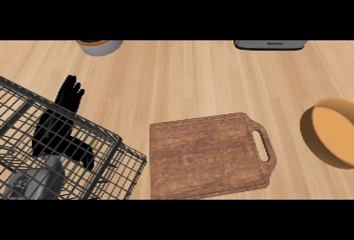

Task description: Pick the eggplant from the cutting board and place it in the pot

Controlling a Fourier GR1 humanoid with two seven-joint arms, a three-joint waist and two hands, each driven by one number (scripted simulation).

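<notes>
The cutting board [207, 157] lies at about five o'clock on the desk [180, 79] and its top shows bare; no eggplant is visible on it or anywhere else, so its long axis and bearing cannot be told. The pot [330, 133] sits at three o'clock, standing upright, its inside showing nothing. The left hand [63, 124] rests at nine o'clock behind a wire basket [62, 154], fingers straight and up. The right hand is out of view
</notes>
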